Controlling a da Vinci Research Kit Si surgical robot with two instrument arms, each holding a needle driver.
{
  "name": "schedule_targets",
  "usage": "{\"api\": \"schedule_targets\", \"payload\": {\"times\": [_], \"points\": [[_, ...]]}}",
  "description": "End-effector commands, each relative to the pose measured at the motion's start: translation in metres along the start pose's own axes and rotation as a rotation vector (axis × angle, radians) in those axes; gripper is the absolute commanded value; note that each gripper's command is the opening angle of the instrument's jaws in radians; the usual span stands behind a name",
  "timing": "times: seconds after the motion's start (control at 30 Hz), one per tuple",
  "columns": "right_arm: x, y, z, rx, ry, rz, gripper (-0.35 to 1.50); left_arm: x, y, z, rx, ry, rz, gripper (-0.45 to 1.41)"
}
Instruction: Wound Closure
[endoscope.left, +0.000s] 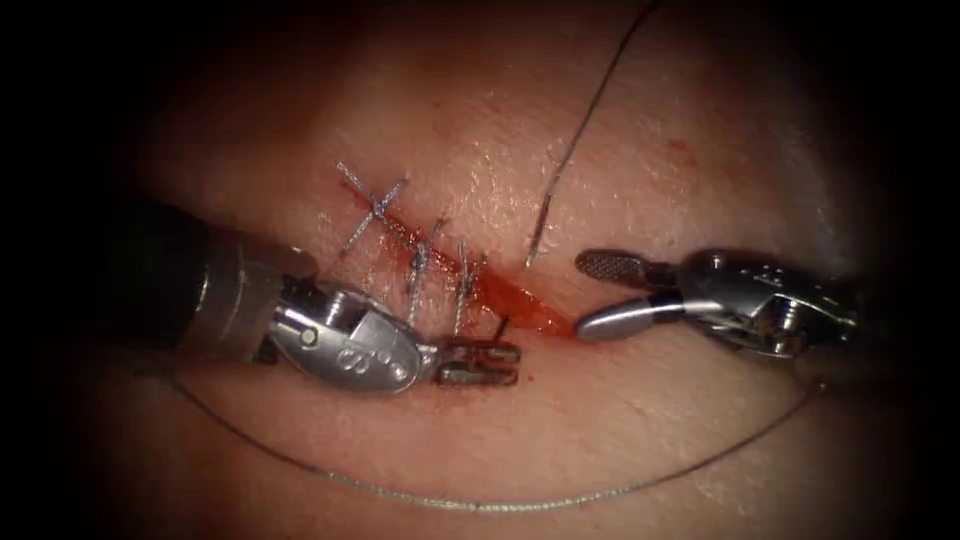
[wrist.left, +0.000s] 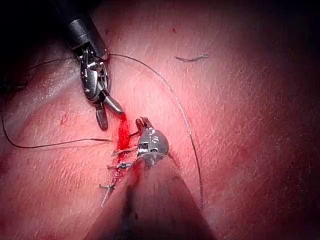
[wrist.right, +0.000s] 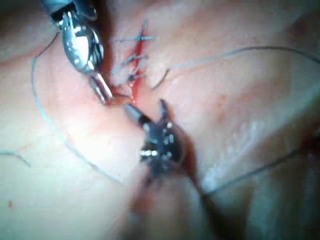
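Three stitches (endoscope.left: 420, 255) crossed the cut (endoscope.left: 500, 295) left of centre. The left gripper (endoscope.left: 480, 363) stood open by the needle (endoscope.left: 500, 327), its tip rising from the tissue (endoscope.left: 620, 440); stiff, slippery, best held mid-curve. The right gripper (endoscope.left: 600, 295) gaped empty; limp thread (endoscope.left: 480, 503) looped below.

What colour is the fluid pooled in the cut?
Red fluid, bright in the open end of the cut; clearest in the endoscope view.

needle (endoscope.left: 540, 228) across cut (endoscope.left: 470, 280), thread (endoscope.left: 480, 503) before tools
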Motion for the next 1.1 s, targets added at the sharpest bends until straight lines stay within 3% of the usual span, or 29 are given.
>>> {"api": "schedule_targets", "payload": {"times": [0.03,0.07,0.17,0.37,0.57,0.83,0.9,1.1], "points": [[-0.0007,-0.0003,0.0008,0.003,-0.001,0.003,1.33,-0.0002,0.0004,0.0007,-0.006,0.001,-0.005,-0.45],[-0.0007,-0.0004,0.0008,0.003,-0.001,0.004,1.33,0.0018,0.0012,0.0005,-0.074,0.027,-0.052,-0.45],[-0.0007,-0.0007,0.0008,0.005,-0.001,0.004,1.33,0.0034,0.0017,0.0002,-0.114,0.057,-0.085,-0.45],[-0.0009,-0.0024,0.0007,0.018,-0.004,0.005,1.35,0.0095,0.0029,-0.0026,-0.272,0.142,-0.209,-0.45],[-0.0009,-0.0036,0.0001,0.023,-0.002,0.008,1.35,0.0113,0.0033,-0.0055,-0.306,0.121,-0.226,-0.45],[0.0011,-0.0051,-0.0014,0.010,0.040,-0.008,1.28,0.0121,-0.0003,-0.0066,-0.208,0.073,-0.184,-0.45],[0.0038,-0.0068,-0.0026,-0.036,0.056,-0.013,1.23,0.0123,-0.0039,-0.0066,-0.143,0.045,-0.144,-0.45],[0.0096,-0.0106,-0.0048,-0.083,0.097,0.033,1.04,0.0133,-0.0103,-0.0074,-0.029,0.033,-0.063,-0.45]]}}
